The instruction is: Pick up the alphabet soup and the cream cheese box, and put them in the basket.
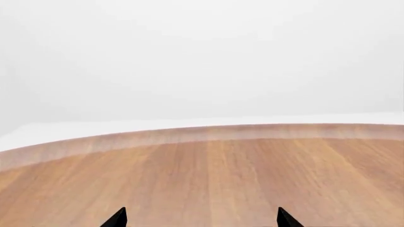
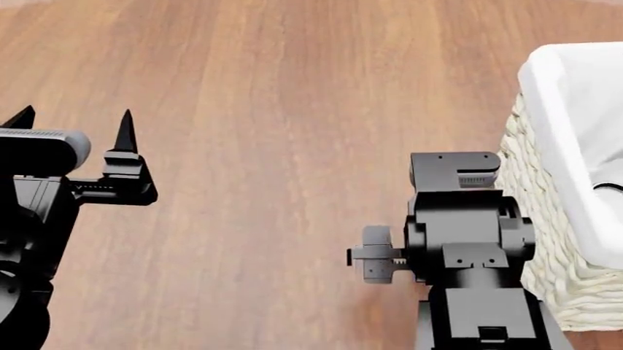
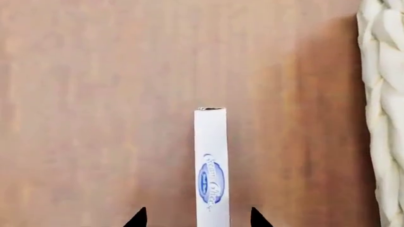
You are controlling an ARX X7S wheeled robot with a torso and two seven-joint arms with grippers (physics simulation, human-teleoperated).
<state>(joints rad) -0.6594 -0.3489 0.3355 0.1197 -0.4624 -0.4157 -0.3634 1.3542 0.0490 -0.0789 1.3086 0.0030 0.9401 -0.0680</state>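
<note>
The cream cheese box (image 3: 211,161) shows in the right wrist view as a thin white strip with a blue oval logo, seen edge-on over the wooden table. My right gripper (image 3: 197,218) is open, with one fingertip (image 3: 137,218) on each side of the box and a gap on both sides. In the head view the right arm (image 2: 467,240) points down beside the basket (image 2: 538,211) and hides its own jaws and the box. My left gripper (image 2: 73,125) is open and empty above bare table, as the left wrist view (image 1: 202,220) also shows. The alphabet soup is in the basket, its edge just showing at the right of the head view.
The basket's woven wall (image 3: 382,118) stands close beside the box. Its white cloth lining (image 2: 559,102) folds over the rim. The wooden table (image 2: 273,109) stretches ahead, and its rounded far edge (image 1: 208,135) shows in the left wrist view.
</note>
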